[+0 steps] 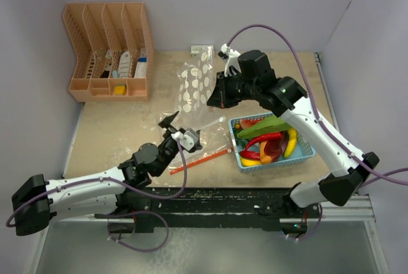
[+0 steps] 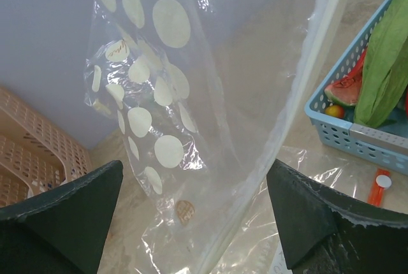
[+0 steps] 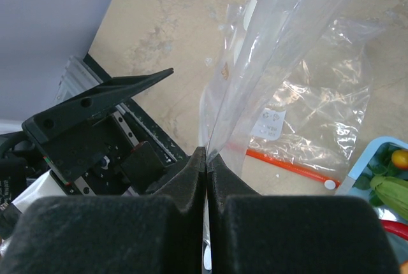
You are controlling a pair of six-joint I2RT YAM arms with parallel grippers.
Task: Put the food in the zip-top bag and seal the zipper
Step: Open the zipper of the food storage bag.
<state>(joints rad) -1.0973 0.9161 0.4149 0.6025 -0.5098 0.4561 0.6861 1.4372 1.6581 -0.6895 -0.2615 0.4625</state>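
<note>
A bag (image 1: pixel 194 86), clear with white dots, hangs lifted from my right gripper (image 1: pixel 215 99), which is shut on its film (image 3: pixel 205 156). The separate clear zip-top bag lies beneath it on the table with the red-orange zipper (image 1: pixel 201 159) flat there; the zipper also shows in the right wrist view (image 3: pixel 290 167). My left gripper (image 1: pixel 180 127) is open, and the hanging bag (image 2: pixel 159 95) sits between its fingers (image 2: pixel 194 178) without being pinched. The food lies in the light blue basket (image 1: pixel 306 154): a green leafy piece (image 1: pixel 264 126), a red chili (image 1: pixel 264 140), a yellow banana piece (image 1: pixel 291 141) and an orange-red chunk (image 1: pixel 271 151).
A peach slotted organizer (image 1: pixel 108 51) stands at the back left and shows in the left wrist view (image 2: pixel 32 146). A small packet (image 1: pixel 201 51) lies at the back. The black rail (image 1: pixel 223 194) runs along the near edge. Walls close the left, back and right.
</note>
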